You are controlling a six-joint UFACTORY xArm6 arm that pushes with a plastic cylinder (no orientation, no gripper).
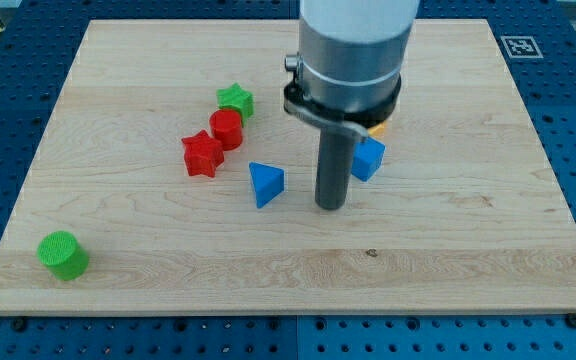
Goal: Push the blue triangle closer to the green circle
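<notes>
One push from the tip (330,207), bare just right of the blue triangle (266,184), should aim left and nearward at the green circle (63,254).

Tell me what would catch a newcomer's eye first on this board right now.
The big grey arm dropping in from the view's top, with my tip down between the blue triangle and a blue block. Next, the huddle of red star, red cylinder and green star left of centre. Last, the green circle, alone at bottom left.
</notes>
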